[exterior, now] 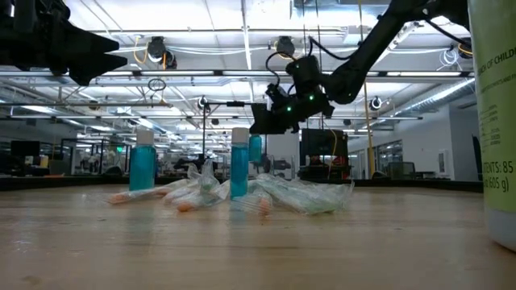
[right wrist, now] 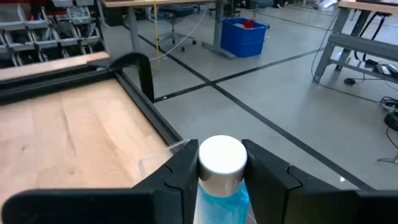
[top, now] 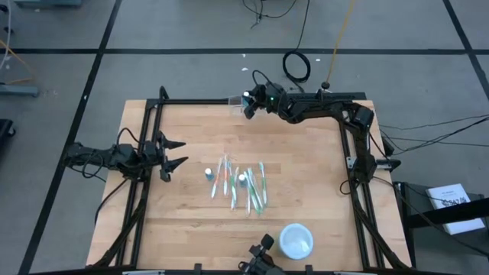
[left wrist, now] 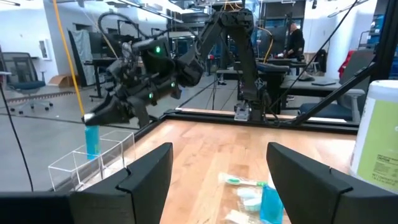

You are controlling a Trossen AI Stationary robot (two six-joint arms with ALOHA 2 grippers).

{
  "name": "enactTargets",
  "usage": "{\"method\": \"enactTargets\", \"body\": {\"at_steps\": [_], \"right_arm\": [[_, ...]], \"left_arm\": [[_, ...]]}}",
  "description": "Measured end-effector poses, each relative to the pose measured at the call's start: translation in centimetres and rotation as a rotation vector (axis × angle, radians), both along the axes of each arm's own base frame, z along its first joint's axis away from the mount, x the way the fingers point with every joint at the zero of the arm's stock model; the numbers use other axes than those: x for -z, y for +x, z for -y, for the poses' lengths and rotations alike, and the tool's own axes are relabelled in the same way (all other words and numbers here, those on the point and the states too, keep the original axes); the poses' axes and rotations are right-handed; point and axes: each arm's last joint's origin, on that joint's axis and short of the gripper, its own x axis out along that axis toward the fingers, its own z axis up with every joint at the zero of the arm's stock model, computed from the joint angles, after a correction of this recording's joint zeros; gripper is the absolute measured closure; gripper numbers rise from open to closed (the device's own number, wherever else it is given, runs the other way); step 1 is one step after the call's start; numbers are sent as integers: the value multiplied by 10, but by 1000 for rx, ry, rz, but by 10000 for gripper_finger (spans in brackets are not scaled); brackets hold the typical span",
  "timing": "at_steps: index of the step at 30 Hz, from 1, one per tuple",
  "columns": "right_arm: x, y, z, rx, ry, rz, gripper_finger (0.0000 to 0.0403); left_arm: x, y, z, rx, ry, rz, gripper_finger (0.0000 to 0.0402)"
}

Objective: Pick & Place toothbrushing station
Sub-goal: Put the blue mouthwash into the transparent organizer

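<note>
Wooden table (top: 306,191) is carrying the clear holder cup (left wrist: 93,163) at its twelve o'clock edge, where the right gripper (right wrist: 221,167) is pinching a blue bottle (right wrist: 221,180) above it; misalignment risks catching a divider. Left gripper (left wrist: 217,171) is waiting open at nine o'clock.

The table (top: 306,191) is pale wood with a smooth matt finish. The holder cup (left wrist: 93,158) is clear glossy plastic. The blue bottle (right wrist: 222,186) has a smooth white cap, held between matt black fingers (right wrist: 180,174).
</note>
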Motion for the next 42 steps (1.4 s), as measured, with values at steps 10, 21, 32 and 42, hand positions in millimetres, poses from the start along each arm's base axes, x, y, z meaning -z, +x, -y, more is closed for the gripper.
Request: {"method": "enactTargets", "body": {"at_steps": [10,21,32,42], "right_arm": [[18,4,4,18,27,37,304],[21,2,6,55,50,34,294],[20,0,9,60,61,42,263],[17,0,8,50,21,28,231]], "left_arm": [[1,0,0,-4,-21,-8,135],[3,0,0,-2,-50,-17,135],[3,0,0,-2,-50,-16,135],[3,0,0,-2,-50,-16,135]]}}
